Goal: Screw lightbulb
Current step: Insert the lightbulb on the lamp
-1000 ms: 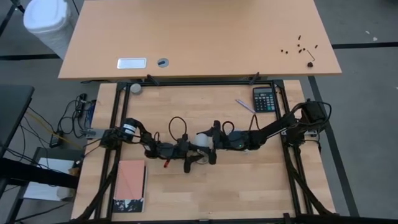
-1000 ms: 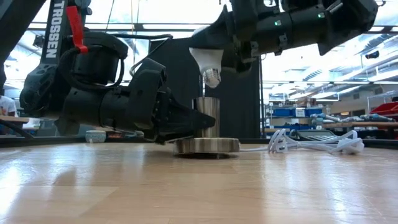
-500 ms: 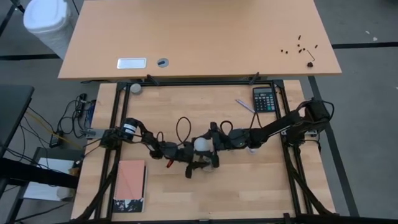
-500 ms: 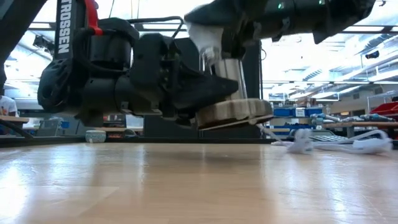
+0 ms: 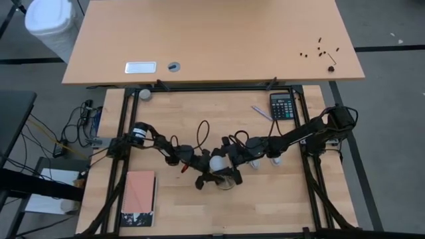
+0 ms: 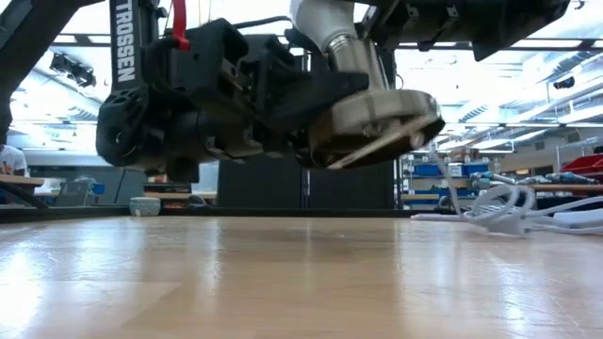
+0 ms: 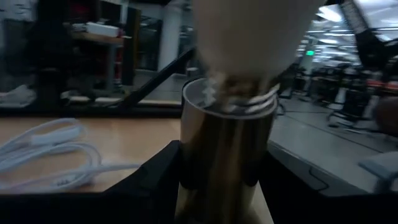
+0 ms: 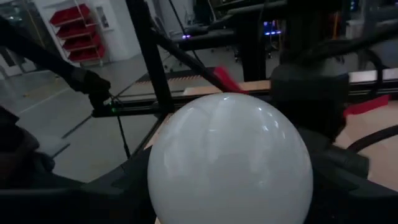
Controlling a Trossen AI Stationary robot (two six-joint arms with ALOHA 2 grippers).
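The white lightbulb [image 8: 230, 162] hangs over the middle of the table [image 5: 166, 119] with my right gripper [image 5: 226, 159] shut on it. Its grey screw base [image 7: 249, 99] sits at the mouth of the metal socket tube [image 7: 227, 149]. The socket [image 6: 363, 66], a tube on a round disc [image 6: 382, 118], is clear of the table and tilted. My left gripper [image 5: 207, 174] is shut on it. The socket's white cord [image 6: 499, 202] trails onto the table. My left gripper pinches the socket's upright tube [image 7: 189, 155] between its two fingers [image 7: 155, 180], one on either side and below the mouth. The fingers come nearly level from the table's left. The socket is lifted clear and tilted. My right gripper pinches the bulb's round globe [image 8: 155, 180] between its two fingers [image 8: 124, 186], one on each side. The fingers come nearly level from the table's right. The bulb is clear of the table, its screw base pointing down into the socket's mouth [image 6: 344, 47].
A calculator [image 5: 282, 105] and a pen [image 5: 261, 113] lie at the far right. A pink book [image 5: 138, 198] lies at the near left, and a small white round tub at the far left corner. A second table [image 5: 212, 40] stands behind.
My left gripper has lifted the socket off the table, tipped it and carried it toward the right and near edge, up to the bulb's base. The cord has been dragged along. My right gripper has tipped toward level and has moved the bulb a little toward the near edge.
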